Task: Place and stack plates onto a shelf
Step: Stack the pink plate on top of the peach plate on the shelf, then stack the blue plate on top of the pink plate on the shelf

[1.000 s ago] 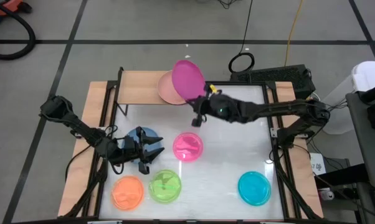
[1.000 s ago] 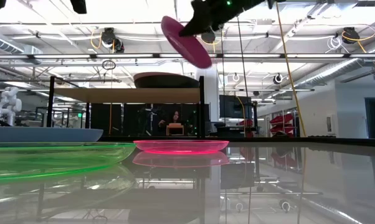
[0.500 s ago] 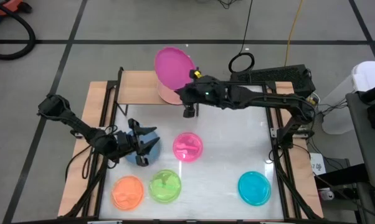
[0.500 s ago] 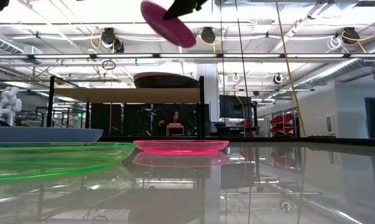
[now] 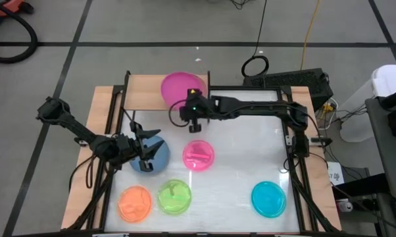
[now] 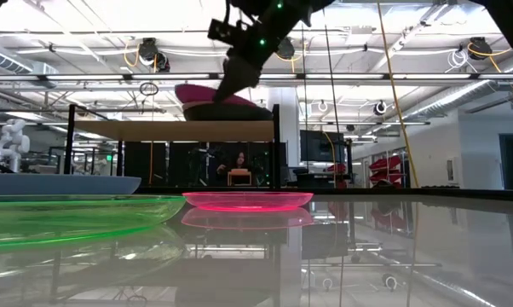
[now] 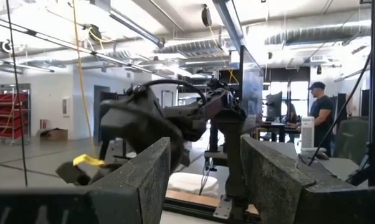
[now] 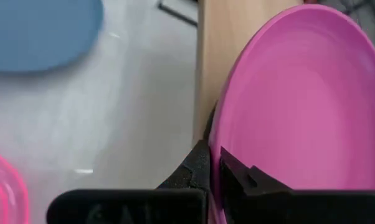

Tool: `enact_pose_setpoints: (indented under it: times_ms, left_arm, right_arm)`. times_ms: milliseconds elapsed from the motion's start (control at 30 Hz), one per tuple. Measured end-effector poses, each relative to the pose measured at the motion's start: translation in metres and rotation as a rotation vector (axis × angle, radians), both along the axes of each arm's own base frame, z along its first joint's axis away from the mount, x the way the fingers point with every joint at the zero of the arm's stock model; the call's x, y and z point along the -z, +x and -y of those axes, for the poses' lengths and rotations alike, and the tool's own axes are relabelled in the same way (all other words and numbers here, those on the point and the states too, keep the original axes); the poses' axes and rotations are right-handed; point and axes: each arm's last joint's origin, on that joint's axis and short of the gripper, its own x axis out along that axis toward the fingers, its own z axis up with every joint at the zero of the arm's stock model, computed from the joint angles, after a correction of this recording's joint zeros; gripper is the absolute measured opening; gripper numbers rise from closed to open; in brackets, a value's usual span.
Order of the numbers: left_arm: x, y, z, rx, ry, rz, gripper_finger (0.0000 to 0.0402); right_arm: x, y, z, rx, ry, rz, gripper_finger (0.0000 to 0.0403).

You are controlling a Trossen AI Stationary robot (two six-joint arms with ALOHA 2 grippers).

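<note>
The magenta plate (image 5: 183,88) sits over the far-left shelf (image 5: 142,92), nearly flat, above the salmon plate, whose dark underside (image 6: 231,109) shows in the low view. My right gripper (image 5: 193,112) is shut on the magenta plate (image 8: 299,99) at its near edge. My left gripper (image 5: 152,150) hovers open over the left part of the blue plate (image 5: 157,158), which lies flat on the table. The left wrist view shows nothing between the open fingers (image 7: 206,180). No grey plate shows. My right gripper pinches the magenta plate's rim (image 8: 216,146) on its near side, one finger (image 8: 240,171) on the hollow upper face and one (image 8: 197,163) on the outside. It comes from the table's right and near side. The plate (image 6: 207,92) is slightly tilted, low over the salmon plate; whether it rests there I cannot tell.
On the white table lie a translucent pink plate (image 5: 198,155) in the middle, green (image 5: 174,196) and orange (image 5: 135,202) plates near the front left, and a cyan plate (image 5: 269,199) at the front right. The shelf's black legs (image 6: 276,145) stand at the far edge.
My right gripper has carried the magenta plate toward the table's far left, over the shelf. It came down and tipped from steeply tilted to almost flat above the salmon plate. My left gripper has drawn back a little toward the table's left edge, uncovering more of the blue plate.
</note>
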Motion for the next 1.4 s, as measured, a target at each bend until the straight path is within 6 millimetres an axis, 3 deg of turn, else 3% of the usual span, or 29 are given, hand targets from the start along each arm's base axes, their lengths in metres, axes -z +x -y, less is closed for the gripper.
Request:
enact_pose_setpoints:
  times_ms: [367, 567, 767, 967, 1200, 1300, 1400]
  left_arm:
    - [0.0, 0.0, 0.0, -0.004, 0.013, -0.009, 0.02]
    - [0.003, 0.002, 0.001, 0.006, 0.003, -0.033, 0.02]
    - [0.006, 0.004, 0.001, -0.002, -0.006, -0.061, 0.02]
    - [0.019, 0.005, -0.004, -0.261, -0.052, -0.231, 0.02]
    - [0.021, 0.006, 0.007, -0.352, -0.013, -0.375, 0.02]
    - [0.013, 0.012, 0.017, -0.379, 0.015, -0.489, 0.02]
    - [0.001, 0.022, 0.026, -0.229, -0.059, -0.57, 0.02]
  right_arm:
    - [0.001, -0.005, 0.005, 0.052, -0.013, -0.033, 0.0011]
    - [-0.007, -0.004, 0.006, 0.057, -0.036, 0.02, 0.0064]
    - [-0.024, -0.006, 0.002, 0.141, -0.2, 0.053, 0.0139]
    - [-0.07, -0.025, -0.031, 0.147, -0.317, 0.15, 0.0178]
    - [-0.13, -0.075, -0.087, 0.091, -0.191, 0.338, 0.0182]
    - [-0.134, -0.097, -0.11, 0.024, -0.096, 0.398, 0.0182]
    - [-0.119, -0.113, -0.133, -0.113, -0.008, 0.438, 0.0182]
